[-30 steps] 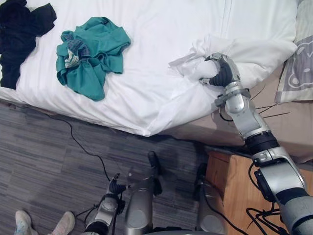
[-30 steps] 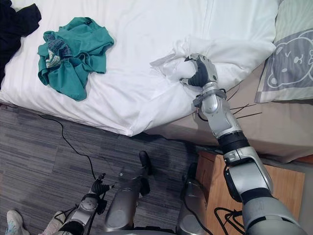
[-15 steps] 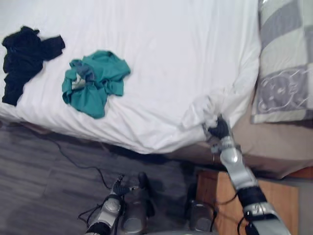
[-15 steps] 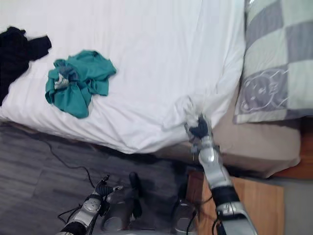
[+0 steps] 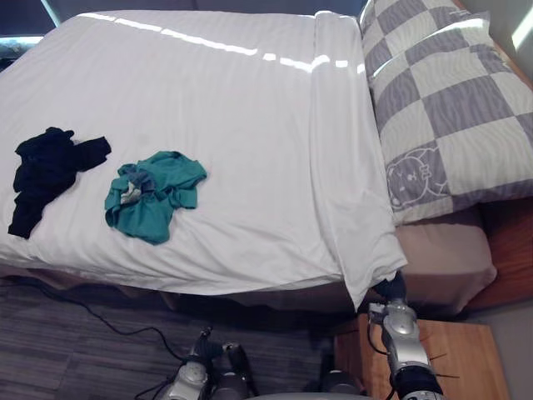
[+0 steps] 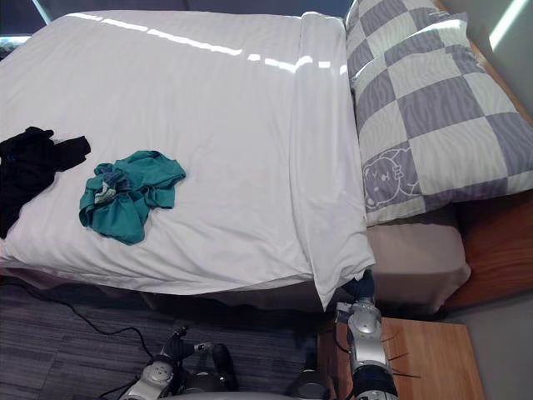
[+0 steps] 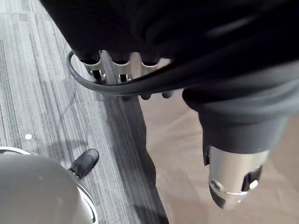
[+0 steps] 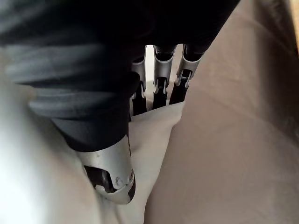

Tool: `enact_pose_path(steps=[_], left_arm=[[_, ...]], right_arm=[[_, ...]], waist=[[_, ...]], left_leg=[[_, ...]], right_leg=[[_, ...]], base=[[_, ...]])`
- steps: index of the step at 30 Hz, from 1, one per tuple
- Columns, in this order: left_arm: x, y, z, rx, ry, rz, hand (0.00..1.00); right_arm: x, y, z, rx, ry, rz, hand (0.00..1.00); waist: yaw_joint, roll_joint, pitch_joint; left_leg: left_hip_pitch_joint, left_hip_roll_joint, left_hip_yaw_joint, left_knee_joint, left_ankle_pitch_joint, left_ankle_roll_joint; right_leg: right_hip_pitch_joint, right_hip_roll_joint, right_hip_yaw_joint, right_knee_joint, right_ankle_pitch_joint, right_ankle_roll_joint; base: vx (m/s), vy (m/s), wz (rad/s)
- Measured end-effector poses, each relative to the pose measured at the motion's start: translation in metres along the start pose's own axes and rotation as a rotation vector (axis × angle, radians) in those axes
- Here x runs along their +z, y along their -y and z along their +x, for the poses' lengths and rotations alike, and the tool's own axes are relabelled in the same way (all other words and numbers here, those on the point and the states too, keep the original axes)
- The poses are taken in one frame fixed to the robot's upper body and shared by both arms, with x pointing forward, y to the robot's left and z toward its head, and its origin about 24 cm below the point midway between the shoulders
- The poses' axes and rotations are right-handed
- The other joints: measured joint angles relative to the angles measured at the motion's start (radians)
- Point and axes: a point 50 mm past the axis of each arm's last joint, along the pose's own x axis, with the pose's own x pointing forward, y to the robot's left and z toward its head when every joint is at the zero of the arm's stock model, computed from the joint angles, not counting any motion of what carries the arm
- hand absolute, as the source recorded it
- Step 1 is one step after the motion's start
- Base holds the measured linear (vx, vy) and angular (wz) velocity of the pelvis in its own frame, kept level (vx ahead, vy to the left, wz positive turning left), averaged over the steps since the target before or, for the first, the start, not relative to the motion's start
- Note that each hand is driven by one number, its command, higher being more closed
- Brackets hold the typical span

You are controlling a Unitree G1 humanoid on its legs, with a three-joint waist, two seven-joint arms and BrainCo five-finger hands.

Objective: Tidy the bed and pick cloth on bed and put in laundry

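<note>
Duvet (image 5: 208,125), white, lies flat over the bed (image 5: 441,258), with a checked pillow (image 5: 433,100) at the head end on the robot's right. On its left part lie a black cloth (image 5: 46,171) and a teal cloth (image 5: 154,196), both crumpled and just apart. At the near corner the right hand (image 5: 391,289) is open at the duvet's edge, thumb and fingers apart, while the left hand (image 7: 229,182) hangs over the floor (image 7: 37,70), fingers relaxed and holding nothing.

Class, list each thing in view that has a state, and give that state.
white duvet: spread smooth, near corner hanging loose.
teal garment: crumpled, on the duvet.
black garment: crumpled, on the duvet.
checked pillow: lying flat at the bed's head.
right hand: open, at the duvet's corner.
left hand: open, empty, above the floor.
</note>
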Motion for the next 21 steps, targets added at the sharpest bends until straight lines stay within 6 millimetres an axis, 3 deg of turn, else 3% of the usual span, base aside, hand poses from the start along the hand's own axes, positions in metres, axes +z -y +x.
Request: enact_pose_path(steps=[2, 4, 7, 8, 10, 11, 12, 14, 17, 21], left_arm=[[-0.001, -0.001, 0.0, 0.002, -0.006, -0.01, 0.0], [-0.006, -0.003, -0.001, 0.016, -0.035, -0.04, 0.0], [-0.009, -0.003, -0.001, 0.017, -0.047, -0.051, 0.0], [-0.008, -0.002, -0.001, 0.016, -0.045, -0.054, 0.0], [-0.007, -0.001, -0.001, 0.015, -0.043, -0.055, 0.0], [-0.007, 0.0, -0.001, 0.013, -0.043, -0.056, 0.0], [-0.007, 0.003, -0.002, 0.007, -0.046, -0.059, 0.0], [-0.006, 0.008, -0.003, -0.003, -0.044, -0.069, 0.0], [-0.006, 0.009, -0.003, -0.005, -0.041, -0.069, 0.0], [-0.006, 0.009, -0.003, -0.008, -0.04, -0.066, 0.0]], right_arm=[[-0.036, 0.024, -0.006, -0.105, -0.187, 0.073, 0.0], [-0.072, 0.056, -0.025, -0.246, -0.333, 0.149, 0.0], [-0.075, 0.086, -0.038, -0.391, -0.32, 0.199, 0.0], [-0.046, 0.101, -0.036, -0.456, -0.173, 0.221, 0.0], [-0.025, 0.11, -0.037, -0.488, -0.074, 0.223, 0.0], [-0.001, 0.114, -0.037, -0.505, 0.034, 0.213, 1.0], [0.025, 0.118, -0.04, -0.543, 0.145, 0.186, 1.0], [0.05, 0.121, -0.045, -0.584, 0.262, 0.141, 1.0], [0.073, 0.116, -0.046, -0.594, 0.352, 0.108, 1.0], [0.112, 0.089, -0.044, -0.499, 0.51, 0.036, 1.0]], waist=[[-0.002, 0.0, 0.0], [-0.011, 0.002, 0.0], [-0.029, 0.003, 0.0], [-0.041, 0.004, 0.0], [-0.044, 0.004, 0.0], [-0.044, 0.004, 0.0], [-0.039, 0.004, 0.0], [-0.033, 0.002, -0.001], [-0.031, 0.001, -0.001], [-0.03, -0.001, 0.0]], left_leg=[[0.0, -0.001, 0.01, 0.0, -0.007, -0.006], [0.005, -0.001, 0.026, 0.0, -0.007, -0.006], [0.014, 0.001, 0.028, 0.0, -0.01, -0.009], [0.017, 0.002, 0.029, 0.0, -0.01, -0.009], [0.017, 0.003, 0.029, 0.0, -0.01, -0.009], [0.016, 0.005, 0.028, 0.0, -0.011, -0.01], [0.016, 0.005, 0.027, 0.0, -0.011, -0.01], [0.013, 0.005, 0.025, 0.0, -0.011, -0.01], [0.012, 0.003, 0.023, 0.0, -0.01, -0.01], [0.005, 0.002, 0.016, 0.0, -0.01, -0.009]], right_leg=[[0.001, -0.001, 0.012, -0.002, 0.007, -0.003], [-0.003, -0.001, 0.023, -0.003, 0.015, 0.002], [-0.003, 0.001, 0.031, -0.002, 0.014, 0.002], [-0.003, 0.001, 0.035, -0.002, 0.014, 0.002], [-0.003, 0.001, 0.036, -0.001, 0.014, 0.002], [-0.003, -0.001, 0.035, -0.001, 0.014, 0.002], [-0.003, -0.002, 0.033, 0.0, 0.014, 0.001], [-0.002, -0.002, 0.032, 0.002, 0.014, 0.001], [-0.005, -0.003, 0.032, 0.008, 0.014, 0.001], [-0.02, -0.004, 0.035, 0.021, 0.014, 0.001]], base=[[0.07, 0.005, -0.19], [0.09, -0.001, -0.22], [0.08, -0.015, -0.15], [0.04, -0.007, -0.09], [0.02, -0.004, -0.03], [0.0, 0.012, 0.05], [-0.01, 0.016, 0.06], [-0.01, 0.013, 0.08], [-0.01, 0.007, 0.04], [-0.03, 0.012, -0.01]])
